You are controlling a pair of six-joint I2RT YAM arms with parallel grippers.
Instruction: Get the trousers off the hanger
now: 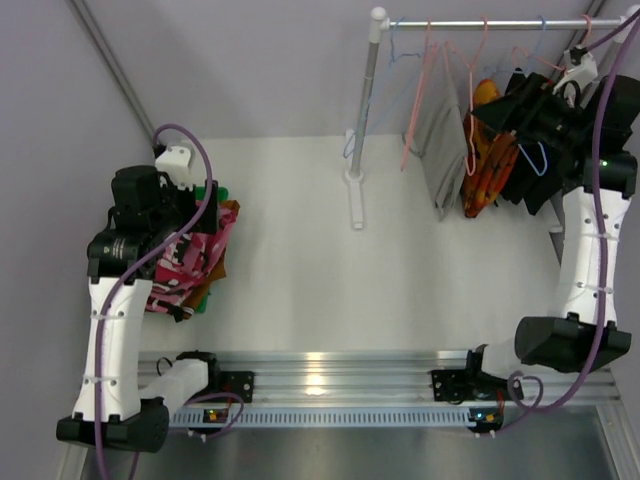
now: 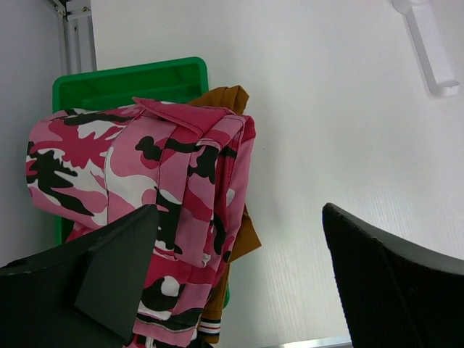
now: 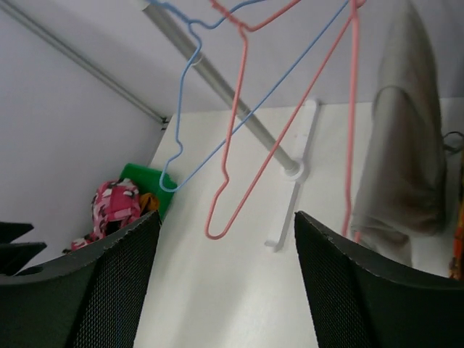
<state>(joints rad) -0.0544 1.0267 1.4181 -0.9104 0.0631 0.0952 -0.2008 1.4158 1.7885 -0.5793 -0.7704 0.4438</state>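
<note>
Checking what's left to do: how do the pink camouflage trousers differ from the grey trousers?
The pink camouflage trousers lie crumpled over the green bin on the left; the grey trousers hang draped under the rail at the back right. The pink pair is patterned, the grey pair plain. Both are soft cloth.

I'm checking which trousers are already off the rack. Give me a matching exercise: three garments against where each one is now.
1. pink camouflage-patterned cloth trousers
2. rust-brown cloth trousers
3. light grey cloth trousers

A. hanging under the metal rail
B. top of the pile on the green plastic bin
C. mostly covered by another garment

Pairs: 1-B, 2-C, 3-A.
</note>
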